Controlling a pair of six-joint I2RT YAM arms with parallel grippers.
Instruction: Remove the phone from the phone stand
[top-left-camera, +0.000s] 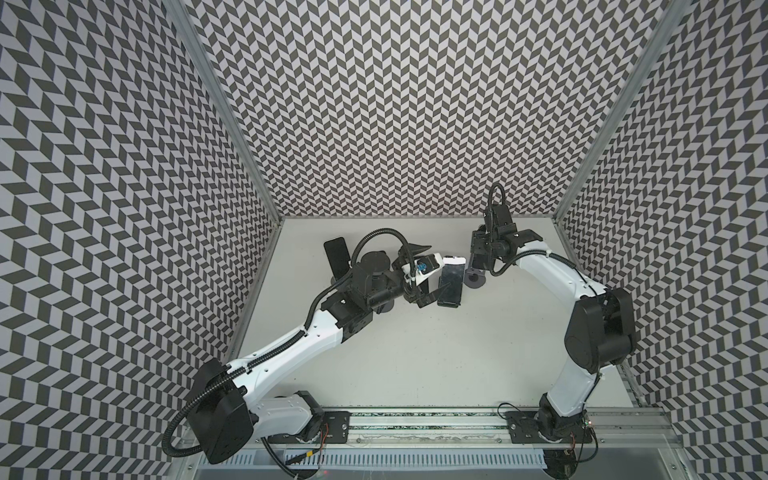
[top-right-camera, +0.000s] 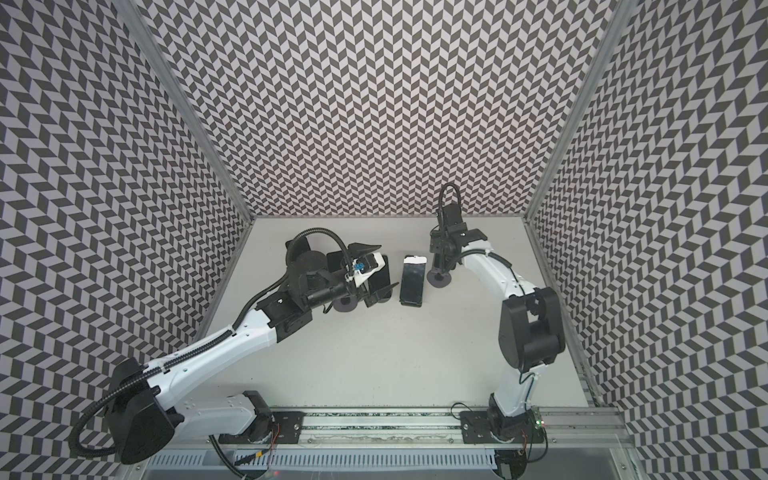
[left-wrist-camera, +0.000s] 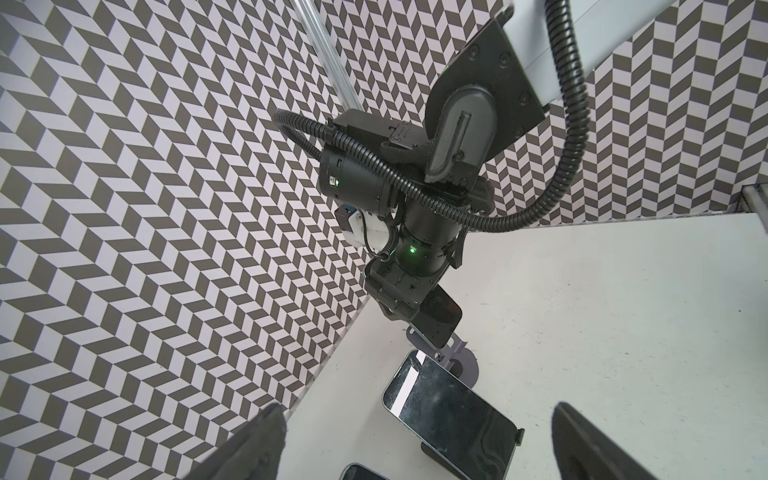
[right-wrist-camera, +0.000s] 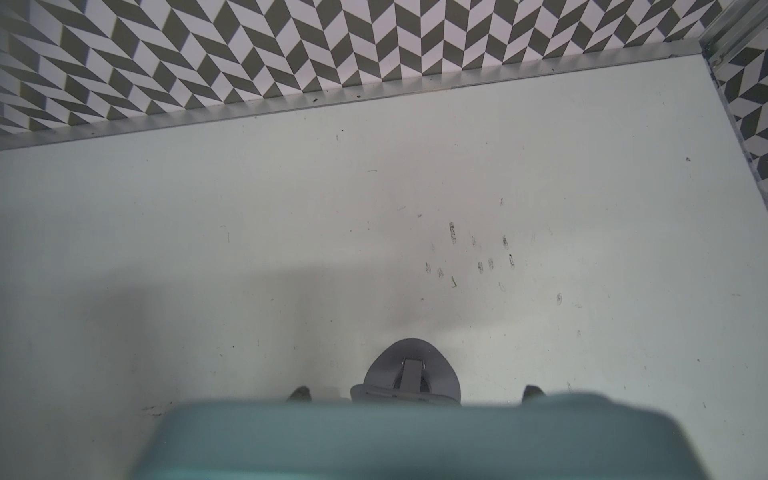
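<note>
Three phones (top-left-camera: 451, 282) and three stands (top-left-camera: 476, 283) on show, perhaps a fourth of each half-hidden.

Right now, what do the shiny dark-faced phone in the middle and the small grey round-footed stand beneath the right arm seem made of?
Dark-faced rectangular phone in the middle: front looks like glossy glass; it gleams and shows smudges and fine scratches. Small grey round-footed stand: smooth, matte, evenly grey; painted metal or plastic, the look cannot settle which.
</note>
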